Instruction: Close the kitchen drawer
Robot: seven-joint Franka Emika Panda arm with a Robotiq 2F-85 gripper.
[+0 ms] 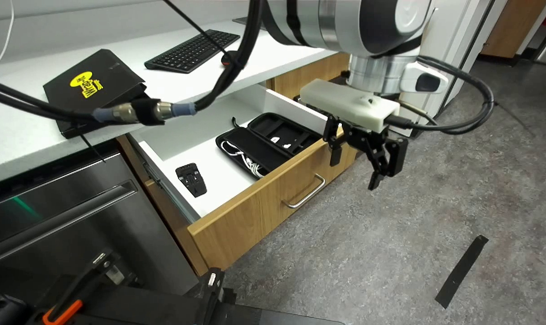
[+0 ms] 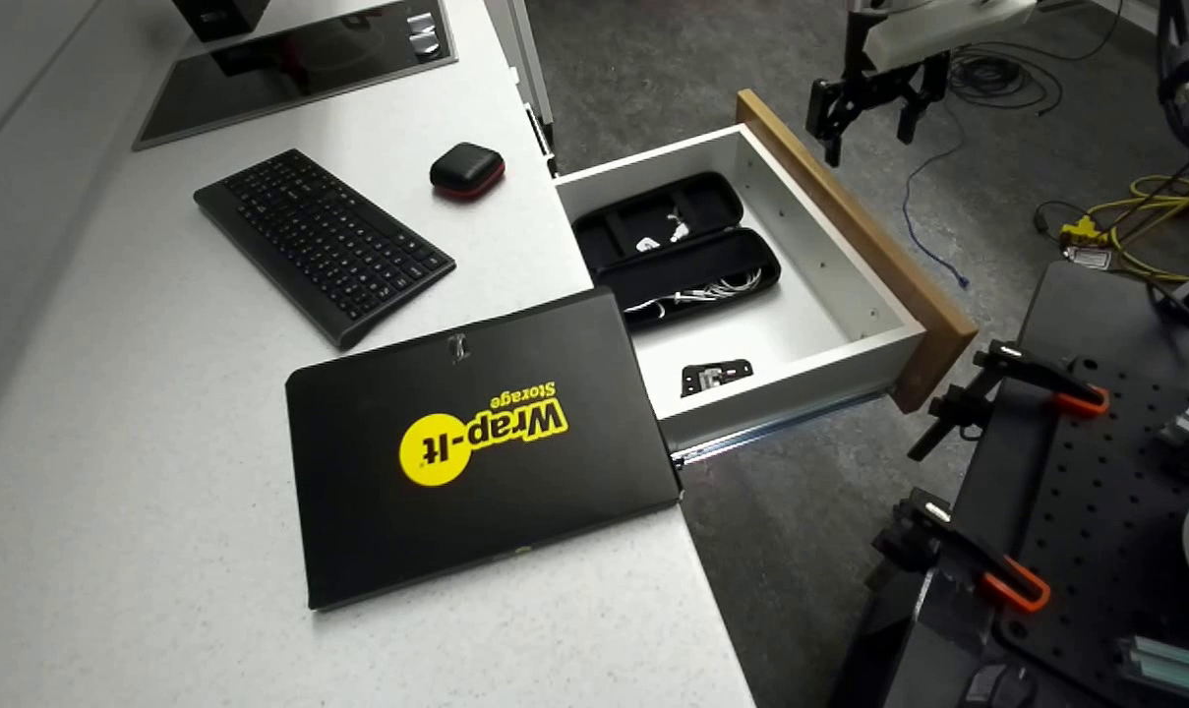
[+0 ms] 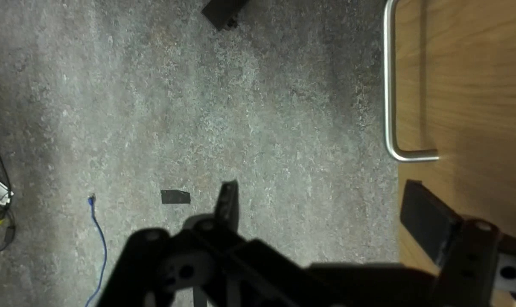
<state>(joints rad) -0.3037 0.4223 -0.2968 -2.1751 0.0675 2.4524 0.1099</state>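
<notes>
Drawer (image 1: 250, 221): we found it standing well out from beneath the front edge of the desk (image 2: 191, 472), wooden face outward, white walls visible in both exterior views.
Handle (image 3: 389, 83): silver bar, fixed on the drawer's outer face.
Gripper (image 1: 355, 168): we saw it hanging near that face, on the side away from the desk, fingers (image 3: 428, 217) spread apart; in the wrist view, one finger overlapped the wood, the other the floor (image 3: 262, 106).
Drawer contents: opened black case (image 2: 678, 261) with white cables (image 1: 254, 168), plus a small black part (image 1: 191, 179).
Front edge: we logged a black box (image 2: 486, 447) lying along it and a black-and-red pouch (image 2: 467, 170) near it.
Back edge: a keyboard (image 2: 324, 246) lay farther towards it than the pouch.
</notes>
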